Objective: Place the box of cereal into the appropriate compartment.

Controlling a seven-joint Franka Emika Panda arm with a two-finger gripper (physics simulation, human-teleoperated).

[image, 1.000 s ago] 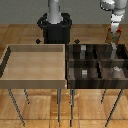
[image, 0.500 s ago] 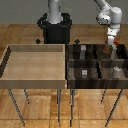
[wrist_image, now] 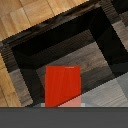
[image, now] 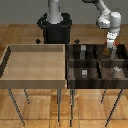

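My gripper [image: 111, 42] hangs over the dark-brown four-cell bin [image: 98, 63], above its far cell on the exterior view's right. It is shut on the box of cereal [image: 110, 48], a small red-fronted box that is held upright with its lower part below the bin's rim. In the wrist view the box of cereal [wrist_image: 62, 86] fills the lower middle, with the dark square compartment [wrist_image: 65, 47] open beneath it. A pale grey patch [wrist_image: 102, 92] lies beside the box there. I take this far right cell [image: 119, 54] as the compartment; the arm and box hide much of it.
A large light-wood tray [image: 34, 62] stands on the exterior view's left, touching the bin. A small grey cube [image: 85, 73] sits in the near left cell, another grey piece [image: 116, 70] in the near right cell. The robot's dark base [image: 55, 27] stands behind.
The gripper has come down from high above the bin's far right side, carrying the box, and now sits just above the bin's rim.
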